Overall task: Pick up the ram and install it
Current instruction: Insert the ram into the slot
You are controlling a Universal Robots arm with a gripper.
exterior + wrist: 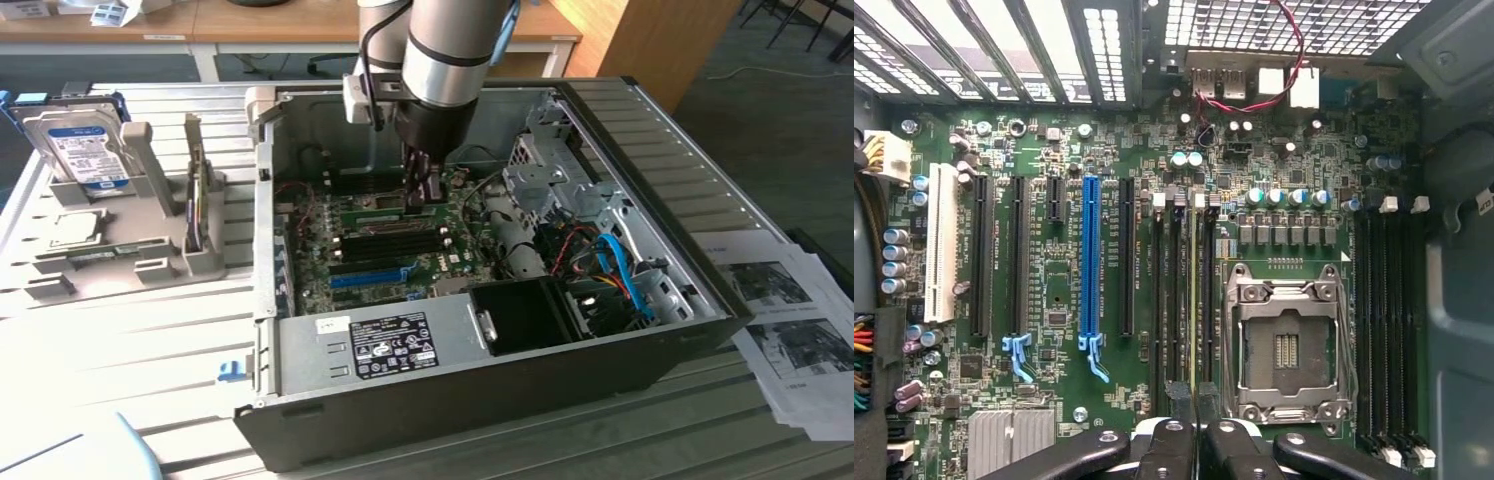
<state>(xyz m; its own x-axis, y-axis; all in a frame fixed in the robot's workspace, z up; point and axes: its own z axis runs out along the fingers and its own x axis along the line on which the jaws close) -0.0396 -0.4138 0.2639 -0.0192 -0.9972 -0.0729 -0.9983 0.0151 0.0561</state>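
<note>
The ram (1194,290) shows edge-on as a thin green-yellow line running along the dark memory slots (1172,300), between the blue expansion slot (1090,260) and the CPU socket (1284,345). My gripper (1193,392) is shut on the ram's near end, one black finger pressed to each side. I cannot tell whether the stick sits in a slot or hangs just above it. From the exterior view, the arm reaches straight down into the open computer case (694,300), with the gripper (424,198) low over the motherboard (387,250).
A hard drive (80,150) stands in a grey holder (120,250) at the exterior view's left. Printed papers (787,340) lie at its right. Inside the case are a power supply (387,345), a black fan shroud (527,315), cables (614,270) and another bank of memory slots (1389,330).
</note>
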